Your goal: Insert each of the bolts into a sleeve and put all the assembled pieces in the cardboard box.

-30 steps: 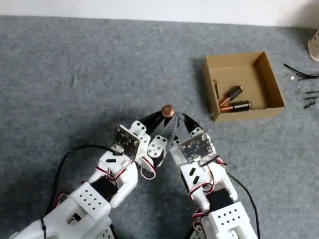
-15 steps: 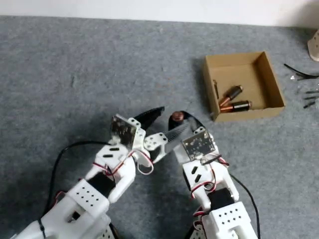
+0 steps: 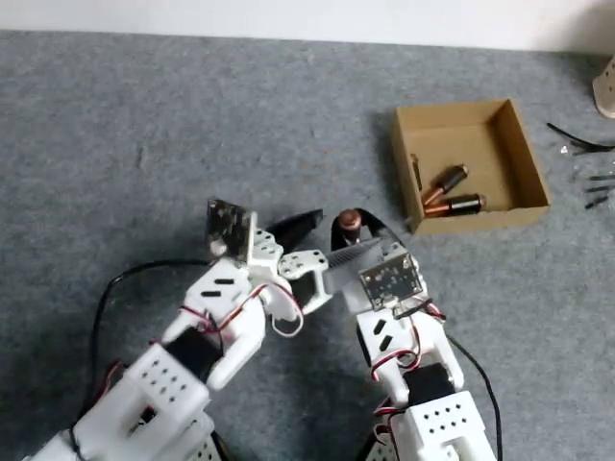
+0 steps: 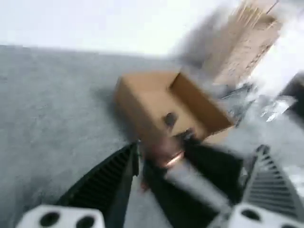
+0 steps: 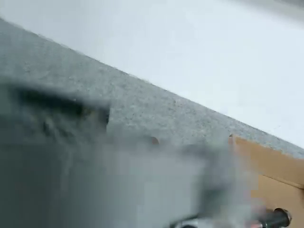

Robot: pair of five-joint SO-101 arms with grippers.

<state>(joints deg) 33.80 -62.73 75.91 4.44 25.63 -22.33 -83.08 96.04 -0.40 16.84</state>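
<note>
A copper-coloured sleeve piece point(image 3: 348, 222) hangs well above the grey mat, left of the cardboard box point(image 3: 509, 130). My right gripper point(image 3: 358, 234) is shut on it. My left gripper point(image 3: 330, 241) stands open beside it, its fingers apart from the piece. In the left wrist view the left gripper point(image 4: 190, 185) has its ribbed fingers point(image 4: 111, 183) spread wide, with the held copper piece point(image 4: 166, 156) between and beyond them and the box point(image 4: 147, 102) behind. Two assembled pieces point(image 3: 449, 192) lie in the box. The right wrist view catches a box corner point(image 5: 278, 164) and one piece point(image 5: 275, 217).
Black cable ties and small parts point(image 3: 588, 161) lie on the mat right of the box. A pale object point(image 3: 605, 88) sits at the far right edge. The grey mat point(image 3: 144, 144) stretches open to the left and back.
My left gripper has opened and risen a little beside the copper piece. The right gripper has carried the piece a little to the right, toward the box.
</note>
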